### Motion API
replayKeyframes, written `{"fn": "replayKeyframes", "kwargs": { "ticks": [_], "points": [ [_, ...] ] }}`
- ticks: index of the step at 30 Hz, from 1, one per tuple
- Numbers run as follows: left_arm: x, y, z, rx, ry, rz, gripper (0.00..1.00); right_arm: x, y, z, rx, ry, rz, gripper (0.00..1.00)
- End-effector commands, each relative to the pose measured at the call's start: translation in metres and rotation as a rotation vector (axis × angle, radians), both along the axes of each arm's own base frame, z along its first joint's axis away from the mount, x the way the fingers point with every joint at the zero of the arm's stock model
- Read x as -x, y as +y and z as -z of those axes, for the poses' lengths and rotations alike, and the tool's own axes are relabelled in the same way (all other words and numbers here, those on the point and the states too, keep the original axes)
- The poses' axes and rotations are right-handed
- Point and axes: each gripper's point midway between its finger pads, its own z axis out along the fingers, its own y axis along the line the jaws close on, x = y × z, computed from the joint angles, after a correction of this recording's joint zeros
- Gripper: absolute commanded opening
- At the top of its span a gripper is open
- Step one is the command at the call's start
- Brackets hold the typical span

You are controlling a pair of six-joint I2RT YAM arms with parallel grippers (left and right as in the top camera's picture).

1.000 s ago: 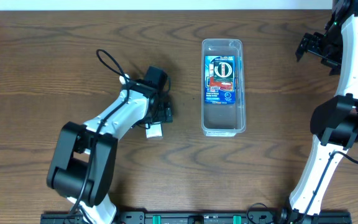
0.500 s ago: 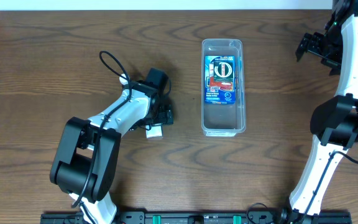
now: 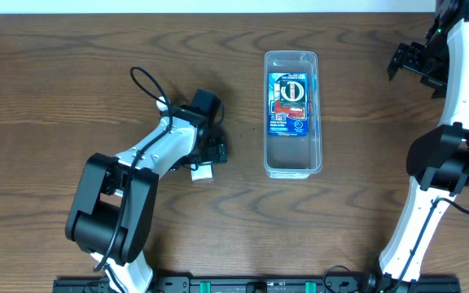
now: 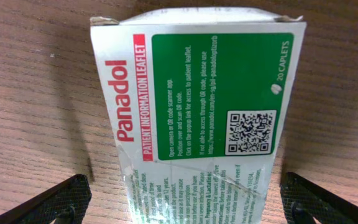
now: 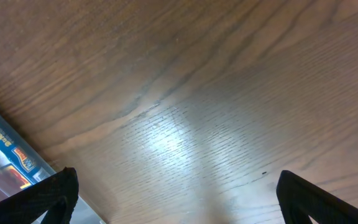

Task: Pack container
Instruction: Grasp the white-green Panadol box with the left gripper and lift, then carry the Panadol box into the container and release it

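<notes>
We judge the packing partly done. The container (image 3: 293, 159) lies lengthwise near the middle of the worktop (image 3: 55, 73). One blue packet (image 3: 288, 103) already lies flat inside it toward the 12 o'clock end, and the 6 o'clock end is bare. A Panadol box (image 4: 197, 106) lies flat on the wood outside, at about 8 o'clock from the container and well apart from it. The left pincer (image 4: 188, 199) hangs over that box with its fingers spread wide, one on each side. Neither touches the carton in the wrist view, so we take the grasp as not yet made. The right pincer (image 5: 179, 193) sits at 2 o'clock from the container, spread wide over bare wood with nothing in it. As we read it, what is left is to close on the box, carry it across and set it in the free end.
</notes>
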Motion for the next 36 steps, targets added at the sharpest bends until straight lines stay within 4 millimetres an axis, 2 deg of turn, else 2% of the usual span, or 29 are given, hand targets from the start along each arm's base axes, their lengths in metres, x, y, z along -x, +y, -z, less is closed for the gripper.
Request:
{"fn": "replayKeyframes", "kwargs": {
  "ticks": [1,4,11,18,22,26,29,34,36],
  "points": [
    [0.003,0.002,0.003,-0.009,0.012,-0.009,0.85,0.001,-0.001,0.002,-0.001,0.006,-0.009,0.99],
    [0.003,0.001,0.003,-0.009,0.012,-0.008,0.72,0.001,-0.001,0.002,-0.001,0.006,-0.009,0.99],
    [0.003,0.001,0.003,-0.009,0.012,-0.009,0.47,0.001,-0.001,0.002,-0.001,0.006,-0.009,0.99],
    [0.004,0.001,0.003,-0.008,0.013,-0.008,0.47,0.001,-0.001,0.002,-0.001,0.006,-0.009,0.99],
    [0.004,0.001,-0.005,-0.005,0.013,-0.008,0.47,0.001,-0.001,0.002,-0.001,0.006,-0.009,0.99],
    [0.001,-0.001,-0.028,0.001,-0.001,-0.006,0.45,0.001,-0.001,0.002,-0.001,0.006,-0.009,0.99],
    [-0.003,-0.01,-0.055,0.018,-0.028,0.018,0.45,0.001,-0.001,0.002,-0.001,0.006,-0.009,0.99],
    [-0.009,-0.044,-0.113,0.08,-0.117,0.11,0.45,0.001,-0.001,0.002,-0.001,0.006,-0.009,0.99],
    [-0.007,-0.065,-0.139,0.122,-0.16,0.147,0.45,0.001,-0.001,0.002,-0.001,0.006,-0.009,0.99]
  ]
}}
